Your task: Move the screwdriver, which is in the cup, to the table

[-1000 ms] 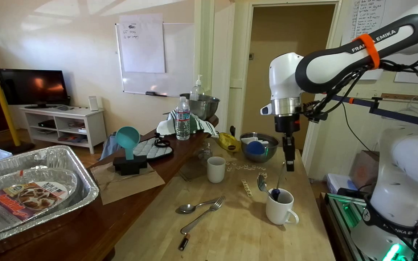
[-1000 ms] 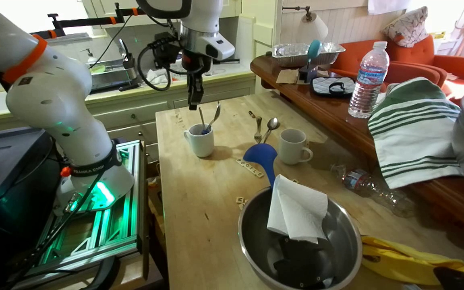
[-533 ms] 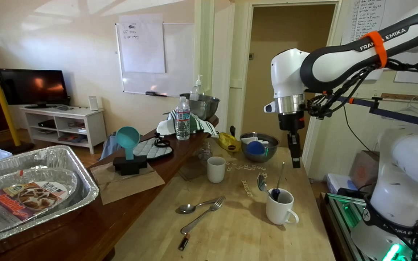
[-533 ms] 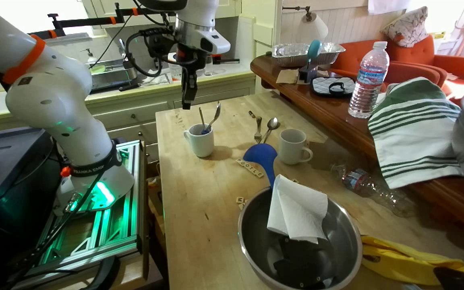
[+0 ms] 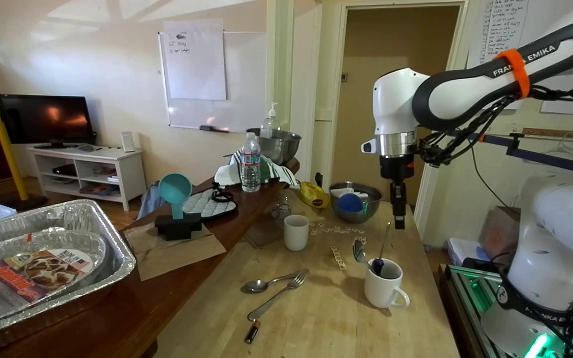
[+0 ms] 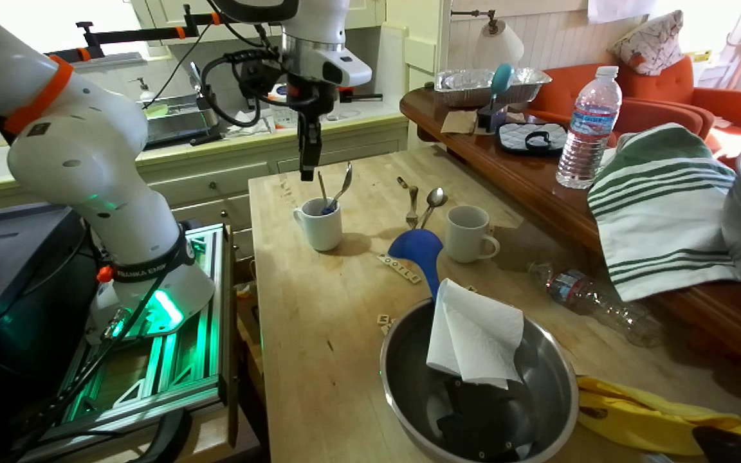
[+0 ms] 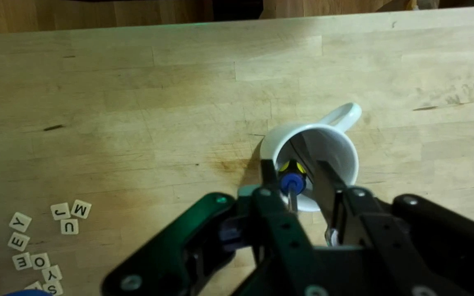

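The screwdriver stands handle-down in the white cup (image 5: 381, 291), its thin shaft (image 5: 385, 241) pointing up past the rim. From above, in the wrist view, its yellow-and-black handle with a blue collar (image 7: 292, 181) appears in the gap between my fingers. My gripper (image 7: 296, 164) is partly open and holds nothing; one finger (image 7: 268, 172) lines up with the cup's rim. Both exterior views put the gripper (image 6: 307, 175) above the cup (image 6: 322, 231), beside the shaft's tip and apart from it. A silver spoon (image 6: 347, 180) leans in the same cup. The wooden table (image 5: 326, 323) carries all this.
Another white cup (image 5: 296, 232) stands farther along the table. A loose spoon (image 5: 257, 285) and fork (image 5: 279, 296) lie near it. Letter tiles (image 7: 69, 226) are scattered about. A steel bowl (image 6: 402, 411) with a blue ladle (image 6: 417, 247) and a lying bottle (image 6: 595, 302) are also there.
The gripper tilted away to one side of the screwdriver, then came back to hang nearly straight down. The cup, screwdriver and spoon have not moved. The jaws look much the same.
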Tool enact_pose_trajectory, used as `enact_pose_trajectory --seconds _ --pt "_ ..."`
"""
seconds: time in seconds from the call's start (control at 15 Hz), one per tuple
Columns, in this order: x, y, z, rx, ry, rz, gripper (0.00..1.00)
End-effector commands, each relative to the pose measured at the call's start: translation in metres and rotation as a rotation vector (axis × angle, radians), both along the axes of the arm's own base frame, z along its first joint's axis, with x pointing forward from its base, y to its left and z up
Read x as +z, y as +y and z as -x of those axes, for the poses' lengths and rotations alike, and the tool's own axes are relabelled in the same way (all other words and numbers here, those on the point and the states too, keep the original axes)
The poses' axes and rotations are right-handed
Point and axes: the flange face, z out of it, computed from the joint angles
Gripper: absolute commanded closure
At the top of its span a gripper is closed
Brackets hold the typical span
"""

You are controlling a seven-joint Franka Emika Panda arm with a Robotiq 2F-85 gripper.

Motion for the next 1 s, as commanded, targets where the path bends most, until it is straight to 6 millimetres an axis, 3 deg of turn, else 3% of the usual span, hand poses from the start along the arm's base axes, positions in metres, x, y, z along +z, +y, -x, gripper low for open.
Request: enact_pose_trajectory --seconds 0.0,0.47,0.73,0.87,0.93 --pt "-0.009 -0.001 0.0 -0.001 -0.073 0.009 0.72" --pt "-0.016 -0.001 -0.008 -0.005 -0.123 -0.006 0.76" --pt "-0.014 0.0 -0.01 -0.004 -0.141 -0.005 0.91" --pt "-0.013 0.001 -0.011 -0.006 -0.143 -0.01 0.94" --pt "-0.015 0.003 -0.006 -0.005 -0.143 -0.016 0.89"
